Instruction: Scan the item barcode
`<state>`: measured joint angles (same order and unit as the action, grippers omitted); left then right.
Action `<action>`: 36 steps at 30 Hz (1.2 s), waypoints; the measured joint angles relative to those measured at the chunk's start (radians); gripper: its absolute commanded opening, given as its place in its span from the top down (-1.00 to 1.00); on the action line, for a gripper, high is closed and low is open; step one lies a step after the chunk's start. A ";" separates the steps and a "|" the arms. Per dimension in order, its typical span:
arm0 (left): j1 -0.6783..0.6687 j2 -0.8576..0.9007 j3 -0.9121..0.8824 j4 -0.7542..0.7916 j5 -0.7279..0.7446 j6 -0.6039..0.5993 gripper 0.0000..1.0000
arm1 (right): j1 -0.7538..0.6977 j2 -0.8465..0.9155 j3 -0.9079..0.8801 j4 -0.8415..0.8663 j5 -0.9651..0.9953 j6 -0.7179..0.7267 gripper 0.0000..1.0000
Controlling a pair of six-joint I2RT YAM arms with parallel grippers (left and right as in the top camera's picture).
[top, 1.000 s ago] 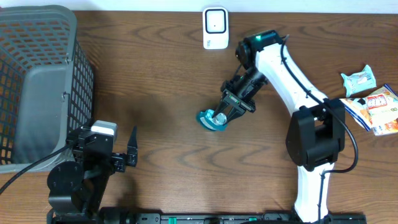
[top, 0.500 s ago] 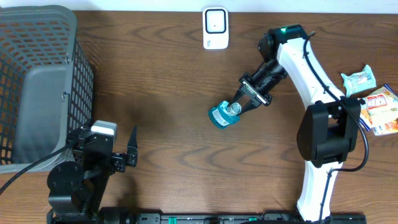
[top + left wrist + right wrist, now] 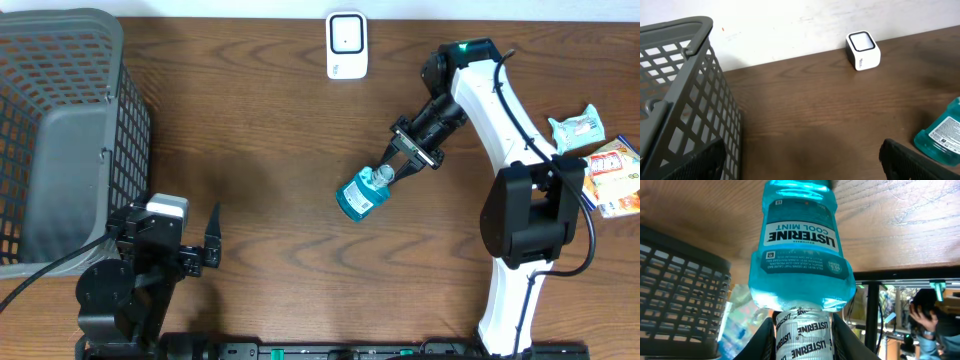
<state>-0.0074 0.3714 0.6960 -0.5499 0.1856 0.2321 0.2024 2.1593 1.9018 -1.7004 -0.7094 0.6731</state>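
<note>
A: Where was the bottle (image 3: 358, 195)?
B: Mid-table, neck clamped in the right gripper (image 3: 392, 170), body pointing away from the jaws. The scanner (image 3: 346, 45) stood well apart at the far edge. The left gripper (image 3: 208, 240) gaped empty, farther off.

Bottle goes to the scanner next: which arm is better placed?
Right. The right gripper holds the bottle by the cap, nearer the scanner. The left gripper is open and empty beside the basket.
</note>
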 measured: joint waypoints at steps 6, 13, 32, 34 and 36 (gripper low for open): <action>0.000 0.000 0.000 0.000 0.000 0.000 -0.95 | 0.005 -0.066 0.000 0.003 0.097 0.001 0.67; 0.000 0.000 0.000 0.000 0.000 0.000 -0.96 | 0.005 -0.169 0.000 0.002 0.216 0.019 0.47; 0.000 0.000 0.000 0.000 0.000 0.000 -0.96 | 0.006 -0.175 -0.121 -0.002 0.348 0.048 0.44; 0.000 0.000 0.000 0.000 0.000 0.000 -0.96 | 0.006 -0.175 -0.121 -0.002 0.353 0.051 0.41; 0.000 0.000 0.000 0.000 0.000 0.000 -0.96 | 0.006 -0.175 -0.121 -0.002 0.361 0.051 0.33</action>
<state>-0.0074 0.3714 0.6960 -0.5499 0.1856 0.2317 0.2081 1.9846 1.7809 -1.7020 -0.3485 0.7238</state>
